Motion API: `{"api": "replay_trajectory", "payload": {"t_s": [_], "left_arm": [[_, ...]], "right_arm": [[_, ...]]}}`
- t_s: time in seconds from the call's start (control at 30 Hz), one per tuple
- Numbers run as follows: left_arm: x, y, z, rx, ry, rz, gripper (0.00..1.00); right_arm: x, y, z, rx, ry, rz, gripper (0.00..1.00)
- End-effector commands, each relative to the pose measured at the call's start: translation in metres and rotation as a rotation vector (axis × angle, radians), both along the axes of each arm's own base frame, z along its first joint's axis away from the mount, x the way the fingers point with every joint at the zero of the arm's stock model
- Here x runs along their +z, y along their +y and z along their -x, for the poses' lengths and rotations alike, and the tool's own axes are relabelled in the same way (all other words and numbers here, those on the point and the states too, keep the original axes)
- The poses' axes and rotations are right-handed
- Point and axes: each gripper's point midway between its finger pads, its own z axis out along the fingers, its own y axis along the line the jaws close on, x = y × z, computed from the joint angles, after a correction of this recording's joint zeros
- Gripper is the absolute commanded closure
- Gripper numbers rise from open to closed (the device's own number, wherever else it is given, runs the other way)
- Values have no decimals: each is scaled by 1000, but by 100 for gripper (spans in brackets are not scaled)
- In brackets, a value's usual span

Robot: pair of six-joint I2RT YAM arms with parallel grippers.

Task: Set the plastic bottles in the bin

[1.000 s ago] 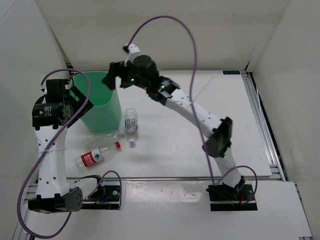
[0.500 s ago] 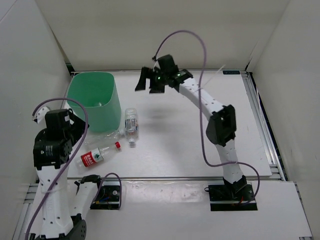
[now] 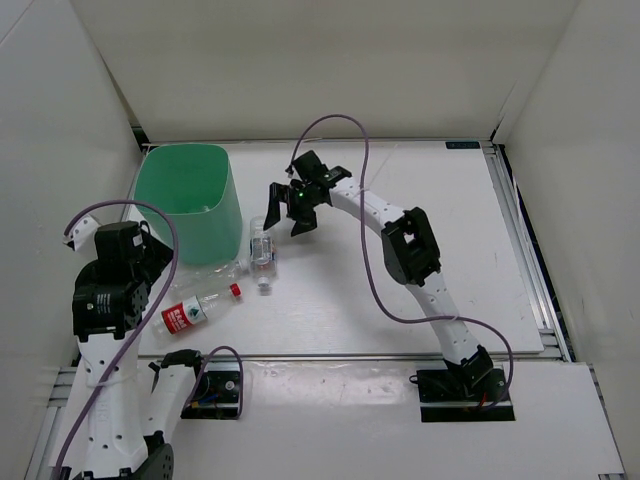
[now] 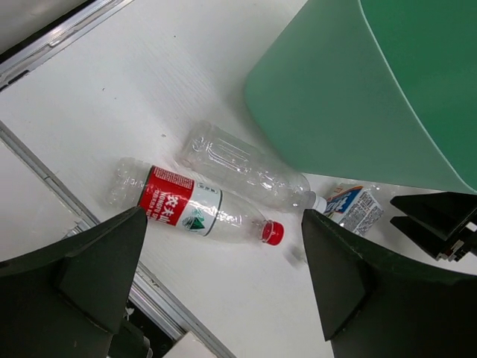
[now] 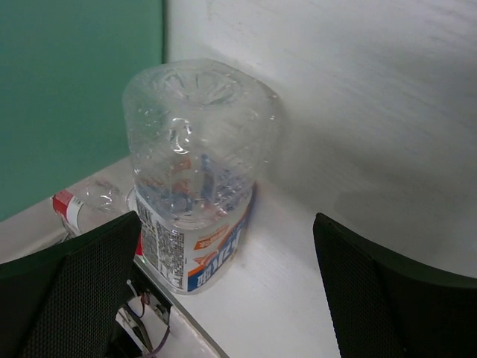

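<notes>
1. While it hangs over the table's 8 o'clock edge, the left gripper (image 4: 222, 224) has its jaws spread wide and holds nothing.
2. The mint-green plastic bin with a rounded-square rim (image 3: 215, 235) stands upright at the 10 o'clock corner of the white table (image 3: 400, 300).
3. The small clear plastic bottle with red label and red cap (image 3: 195, 310) lies on its side at 6 o'clock from the bin, its cap pointing to 2 o'clock.
4. The plain clear plastic bottle (image 4: 246, 164) lies between the red-labelled one and the bin wall, close to both. Whether it touches either cannot be told.
5. The clear blue-labelled plastic bottle (image 3: 262, 245) lies just beside the bin at its 4 o'clock, base toward 12 o'clock.
6. The right gripper (image 3: 295, 205) sits near that base, at 3 o'clock from it, jaws wide apart and empty.
</notes>
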Motion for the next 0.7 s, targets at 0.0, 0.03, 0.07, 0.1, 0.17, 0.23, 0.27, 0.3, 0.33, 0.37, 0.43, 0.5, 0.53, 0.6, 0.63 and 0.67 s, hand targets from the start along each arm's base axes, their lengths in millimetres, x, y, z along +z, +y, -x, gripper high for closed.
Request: {"api": "replay_trajectory", "payload": {"t_s": [0.0,0.03,0.07,0.1,0.17,0.23,0.27,0.3,0.33,0.37,0.43,0.5,0.53,0.6,0.63,0.67], "left_arm": [[0,7,3,10,22,-41,5],[0,8,3,1,30,-51,5],[0,8,3,1,30,-51,5],[0,10,4,0,38,-69,3],[-1,12,7,1,54,-83,3],[-1,12,7,-5,58,-89,3],[-1,12,7,-5,58,-89,3],[-2,12,9,-5,69,-88,3],[-4,12,8,-6,78,-87,3],[-5,12,10,-6,87,-86,3],[-8,12,10,-7,96,-85,3],[-13,12,12,-7,114,-84,3],[-13,12,12,-7,115,-84,3],[-14,13,15,-1,126,-89,3],[-12,13,16,-1,117,-90,3],[-12,13,16,-1,117,-90,3]], "right_arm": [[4,19,9,47,-9,-42,0],[5,21,7,36,-7,-49,0],[2,23,8,30,11,-58,0],[-2,24,6,30,10,-59,0],[1,33,7,28,17,-81,0],[-8,37,4,15,31,-82,0],[-8,39,7,17,53,-95,0],[-12,42,7,18,68,-106,0],[-9,45,7,31,64,-129,0],[-19,45,14,43,111,-134,0],[-22,48,16,61,126,-152,0],[-22,51,18,67,150,-174,4],[-23,51,20,75,156,-181,8],[-21,52,21,82,162,-187,21],[-28,47,24,71,174,-165,26],[-21,44,24,60,162,-157,29]]}}
